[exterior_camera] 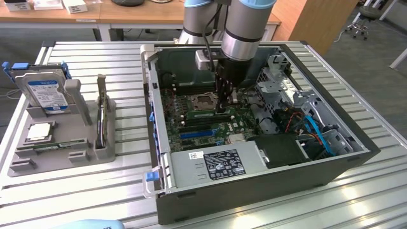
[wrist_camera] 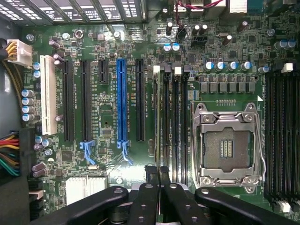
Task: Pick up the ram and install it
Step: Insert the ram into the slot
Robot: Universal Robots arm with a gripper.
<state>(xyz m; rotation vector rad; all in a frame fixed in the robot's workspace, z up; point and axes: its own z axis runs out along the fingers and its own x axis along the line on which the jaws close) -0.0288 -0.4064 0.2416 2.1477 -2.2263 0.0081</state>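
Wrist view: the pincer (wrist_camera: 158, 169) is squeezed almost shut. Its two black fingers (wrist_camera: 149, 201) sit side by side over the long black memory slots (wrist_camera: 176, 126) on the green motherboard (wrist_camera: 105, 117). In the exterior view, the arm (exterior_camera: 245, 28) reaches down into the open computer case (exterior_camera: 254, 191). The ram (exterior_camera: 207, 114) stands on its thin edge right under the fingertips and touches them. I think the pincer is pinching the top edge of the ram. The ram sits at a slot just beside the silver processor socket (wrist_camera: 228, 143).

What could go wrong? The ram may not line up with its slot. Then a push down could bend the stick or hurt the slot. If the little white clips (wrist_camera: 157, 69) at the slot ends are not open, the ram may stop halfway. The grip is small and only on the top edge, so the stick could tip or slip out. The open socket is very close, and a bump there could harm it.

Writing: the motherboard has tiny white words by the slots, too small to read. The power box (exterior_camera: 216, 164) has a black and white sticker that I cannot read. The hard drive (exterior_camera: 47, 93) sits well apart on the grey tray (exterior_camera: 76, 143). Its blue label is too small to read as well.
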